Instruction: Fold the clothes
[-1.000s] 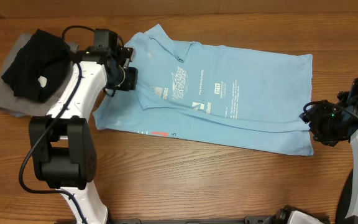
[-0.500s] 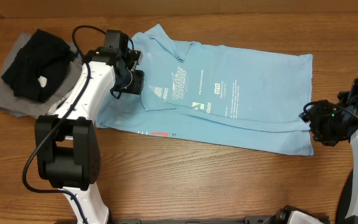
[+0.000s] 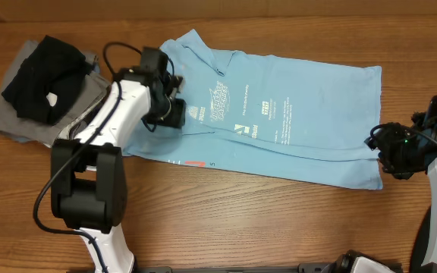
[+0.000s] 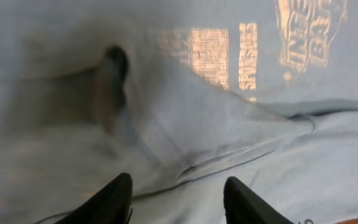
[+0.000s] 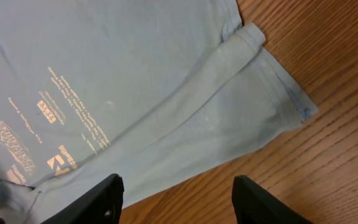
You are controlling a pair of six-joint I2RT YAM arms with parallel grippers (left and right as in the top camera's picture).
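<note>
Plainly the work is somewhere between early and midway. The light blue T-shirt (image 3: 294, 106) lies flat across the middle of the wooden table (image 3: 241, 227), print side up, with its collar end toward the left arm and its hem toward the right arm. The long edge nearer the robot looks turned in over the body as a narrow strip, and the right wrist view shows that doubled layer ending at the hem corner. The far edge and the sleeve by the collar appear unfolded, and no crosswise fold is visible. The left gripper (image 3: 171, 114) is low over the shoulder area just beside the white lettering. Its fingers (image 4: 118, 198) are apart, with rumpled cloth under them and nothing pinched between. The right gripper (image 3: 383, 153) hangs at the hem corner, at the cloth's edge, its jaws likewise spread and empty. At the table's left end a black garment (image 3: 40, 76) sits bunched on a grey garment (image 3: 10, 121). The black one looks unfolded, so it probably remains to be done too.
</note>
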